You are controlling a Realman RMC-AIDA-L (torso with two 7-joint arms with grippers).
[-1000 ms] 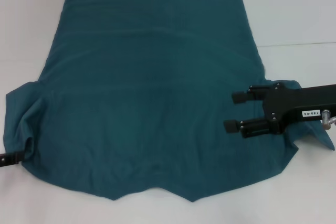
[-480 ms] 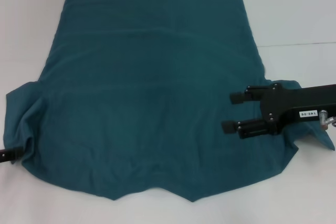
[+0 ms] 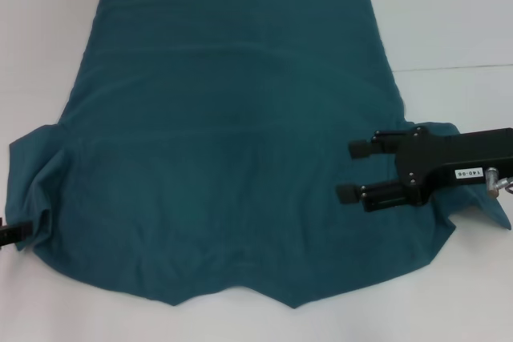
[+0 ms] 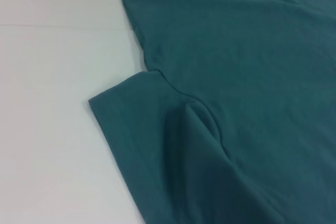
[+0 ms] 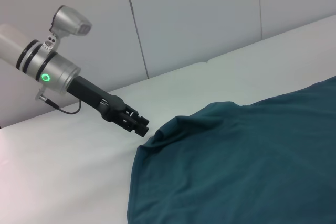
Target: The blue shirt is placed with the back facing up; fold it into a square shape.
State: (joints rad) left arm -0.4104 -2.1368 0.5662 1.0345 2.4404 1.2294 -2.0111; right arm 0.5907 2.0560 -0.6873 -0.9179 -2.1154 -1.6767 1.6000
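Teal fabric of the blue shirt [image 3: 232, 142] lies spread back-up on the white worktop [image 3: 449, 14], its right sleeve under the open right end effector [image 3: 353, 171], while the left end effector [image 5: 140, 125], grip unreadable, hovers just above the left sleeve.

The right gripper [image 3: 349, 171] is matte black with blocky fingers [image 3: 358, 149], small screws and a white label. The left gripper [image 5: 143, 126] is black on a silver wrist with a green light.
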